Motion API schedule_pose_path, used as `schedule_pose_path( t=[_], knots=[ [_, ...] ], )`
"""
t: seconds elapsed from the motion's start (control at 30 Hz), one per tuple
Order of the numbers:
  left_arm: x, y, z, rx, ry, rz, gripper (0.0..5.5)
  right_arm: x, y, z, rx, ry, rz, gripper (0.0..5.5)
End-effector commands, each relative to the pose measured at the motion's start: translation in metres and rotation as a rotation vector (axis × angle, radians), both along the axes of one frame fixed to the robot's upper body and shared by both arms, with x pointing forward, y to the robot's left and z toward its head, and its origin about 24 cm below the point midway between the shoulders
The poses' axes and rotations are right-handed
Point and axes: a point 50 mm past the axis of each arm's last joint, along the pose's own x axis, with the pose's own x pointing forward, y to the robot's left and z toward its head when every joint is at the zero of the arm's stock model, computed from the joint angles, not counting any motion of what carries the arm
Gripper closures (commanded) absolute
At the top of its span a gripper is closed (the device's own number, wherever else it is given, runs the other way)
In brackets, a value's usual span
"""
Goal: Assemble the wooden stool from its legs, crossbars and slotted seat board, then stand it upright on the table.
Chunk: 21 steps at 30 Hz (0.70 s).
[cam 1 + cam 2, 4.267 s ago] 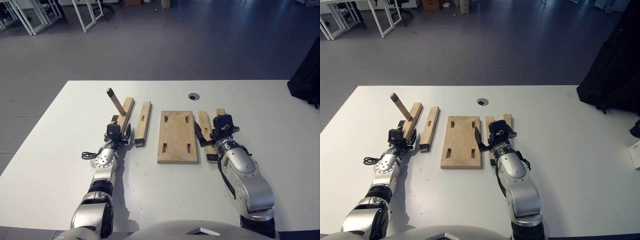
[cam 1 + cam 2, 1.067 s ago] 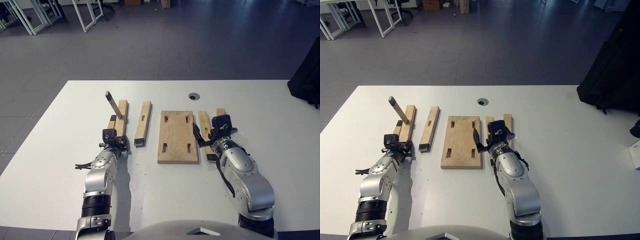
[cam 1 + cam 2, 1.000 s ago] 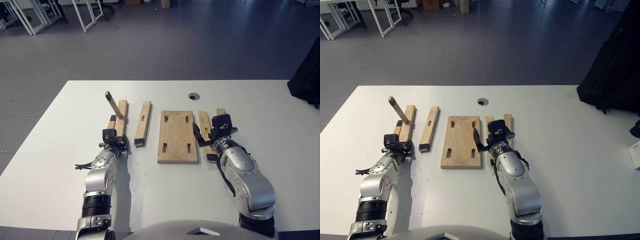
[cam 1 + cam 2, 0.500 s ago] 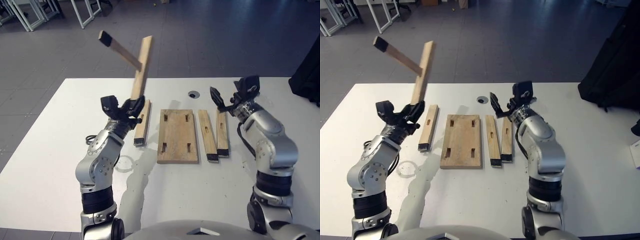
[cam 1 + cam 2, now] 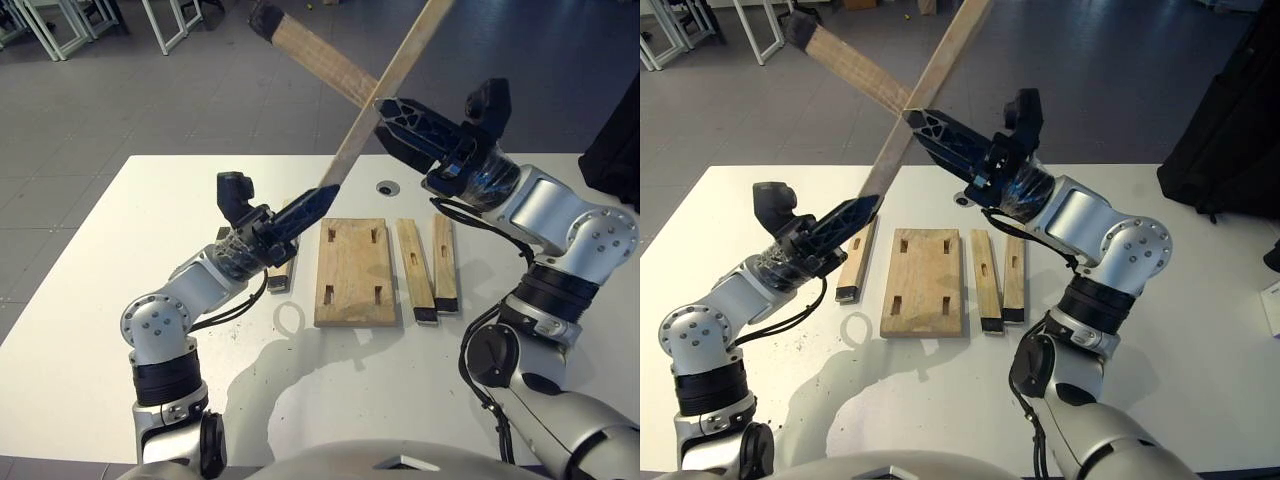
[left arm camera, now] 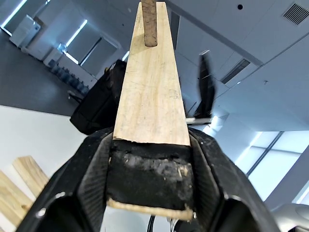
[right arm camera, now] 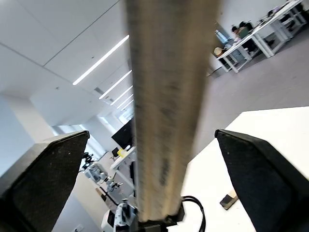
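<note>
Left hand [image 5: 318,200] clamps the leg [image 5: 410,50] aloft, right hand [image 5: 390,110] spread apart around it

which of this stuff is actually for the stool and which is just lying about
For the stool:
- raised leg in the left gripper
- crossbar fitted in it
- seat board
- spare leg left of the board
- two legs right of it

Just lying about:
- black bag off the table's right side
- desk frames on the floor behind
</note>
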Motion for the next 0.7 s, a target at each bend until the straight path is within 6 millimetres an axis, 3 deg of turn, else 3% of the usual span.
schedule_pose_path(
  t=[0.03,0.2,0.43,0.6,0.7],
  knots=[
    [-0.005,-0.001,-0.004,0.041,0.004,-0.044,3.44,-0.012,0.004,0.015,-0.007,-0.07,0.13,0.7],
    [-0.005,0.001,-0.005,0.057,0.003,-0.047,3.44,-0.017,0.0,0.019,-0.025,-0.079,0.191,1.27],
    [-0.012,-0.002,-0.005,0.048,0.006,-0.07,3.44,-0.014,0.005,-0.003,-0.12,-0.005,0.174,2.56],
    [-0.017,0.001,-0.009,0.073,0.019,-0.088,3.44,-0.013,0.004,-0.007,-0.134,0.006,0.183,3.43],
    [-0.021,0.01,-0.014,0.118,0.045,-0.093,3.44,-0.012,0.001,-0.001,-0.137,-0.003,0.213,3.46]
  ],
)
